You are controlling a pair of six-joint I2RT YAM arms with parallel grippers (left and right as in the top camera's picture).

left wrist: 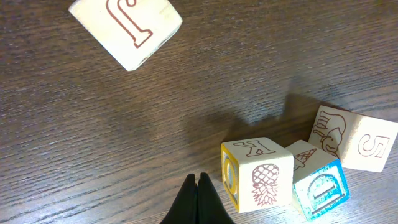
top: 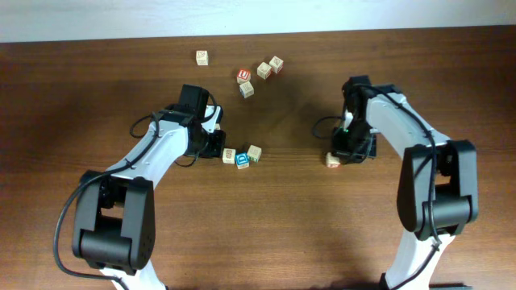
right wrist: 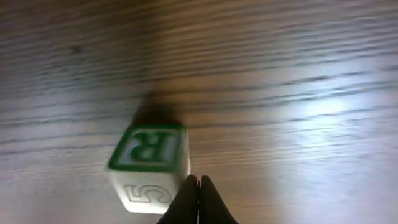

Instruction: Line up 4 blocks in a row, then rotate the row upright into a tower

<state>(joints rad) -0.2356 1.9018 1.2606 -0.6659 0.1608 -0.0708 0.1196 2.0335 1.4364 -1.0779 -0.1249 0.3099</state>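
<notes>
Three blocks cluster at mid-table: a pale pineapple cube (top: 229,155) (left wrist: 258,174), a blue-faced cube (top: 243,161) (left wrist: 320,191) and a pale cube marked 5 (top: 255,151) (left wrist: 353,138). My left gripper (top: 216,147) (left wrist: 198,182) is shut and empty, on the table just left of the pineapple cube. A red-faced cube (top: 244,76) sits farther back. My right gripper (top: 344,155) (right wrist: 198,182) is shut, its tips against the right edge of a green R cube (top: 333,160) (right wrist: 149,165), which looks tilted and blurred.
More pale cubes lie at the back: one (top: 201,57) alone on the left, two (top: 264,70) (top: 276,64) beside the red one, another (top: 247,89) (left wrist: 127,28) nearer. Bare wood table (top: 97,97) lies around both arms.
</notes>
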